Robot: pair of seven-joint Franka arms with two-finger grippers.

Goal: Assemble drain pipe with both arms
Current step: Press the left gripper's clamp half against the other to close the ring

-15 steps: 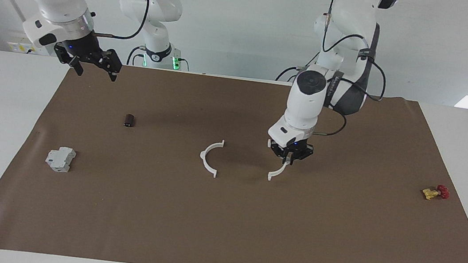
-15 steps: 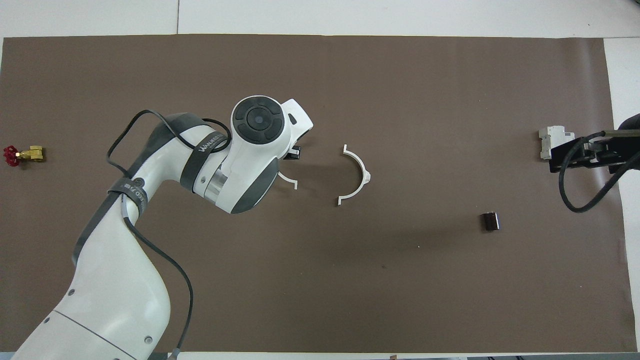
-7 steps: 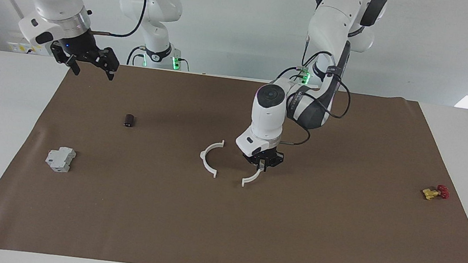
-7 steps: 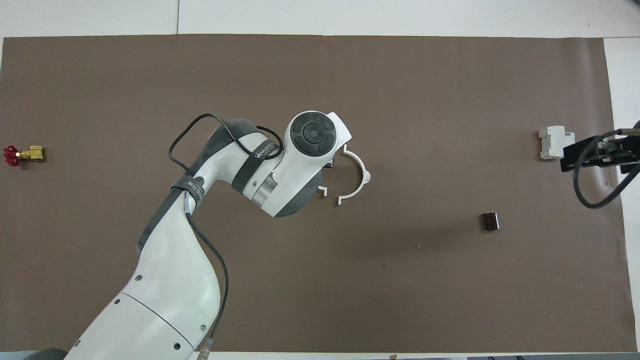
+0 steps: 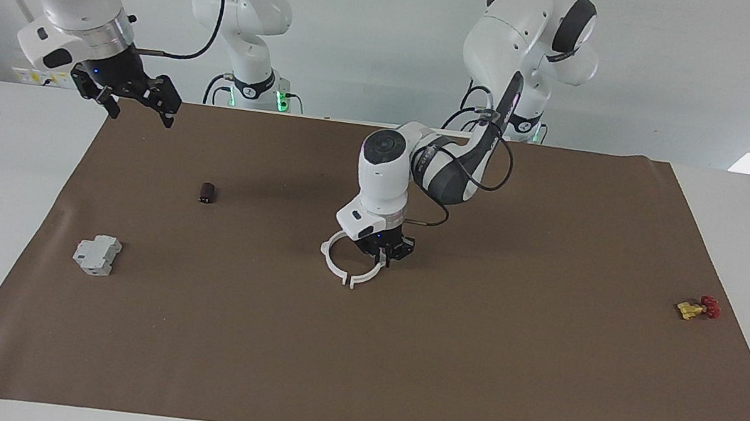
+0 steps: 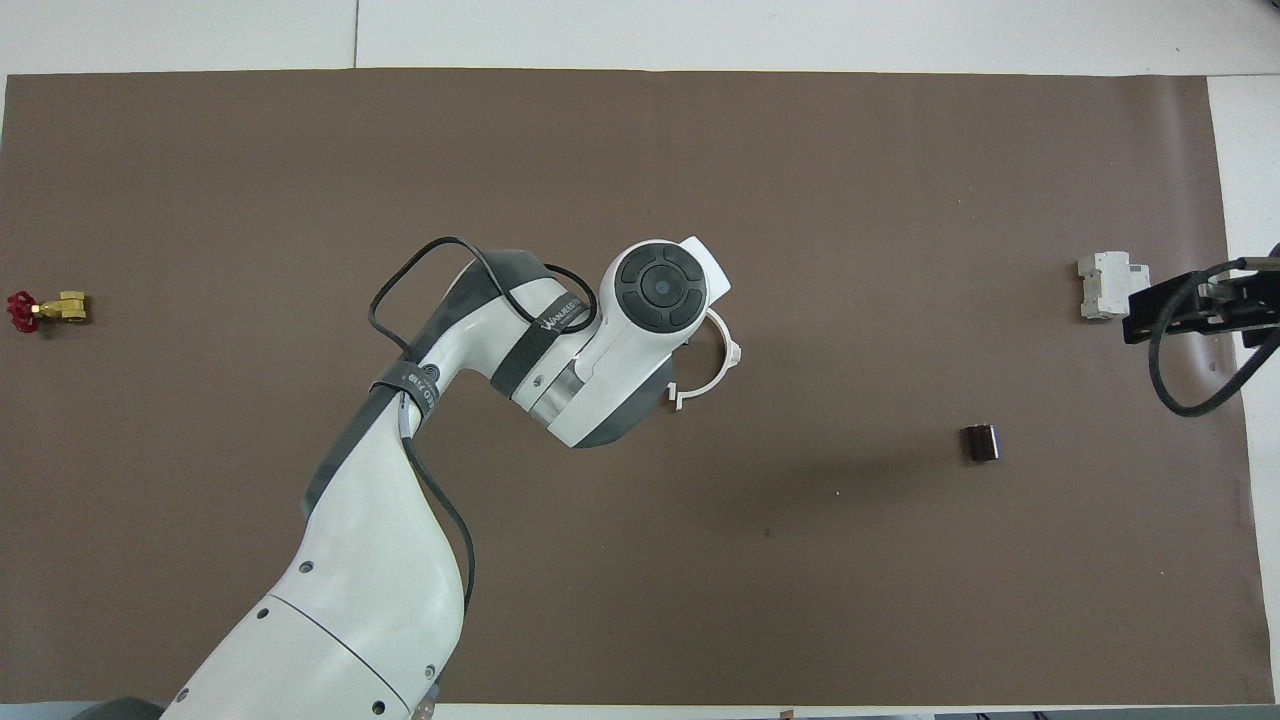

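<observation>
One white half-ring arc (image 5: 325, 253) of the drain pipe lies on the brown mat (image 5: 470, 365) near the table's middle; it also shows in the overhead view (image 6: 722, 362). My left gripper (image 5: 383, 258) is low over the mat, shut on the second arc (image 5: 366, 279). It holds that arc against the lying one, so the two outline a ring. Their ends farther from the robots sit together; I cannot tell whether they are joined. In the overhead view the left arm's wrist (image 6: 655, 290) hides the held arc. My right gripper (image 5: 142, 116) is open and empty, raised over the mat's edge at the right arm's end.
A small dark cylinder (image 5: 207, 193) and a grey blocky part (image 5: 97, 255) lie toward the right arm's end. A red and yellow valve (image 5: 698, 307) lies toward the left arm's end. The right gripper (image 6: 1190, 305) hangs beside the grey part (image 6: 1105, 285) in the overhead view.
My left gripper has carried its arc across the mat toward the right arm's end, up to the lying arc. The right gripper has drifted slightly outward.
</observation>
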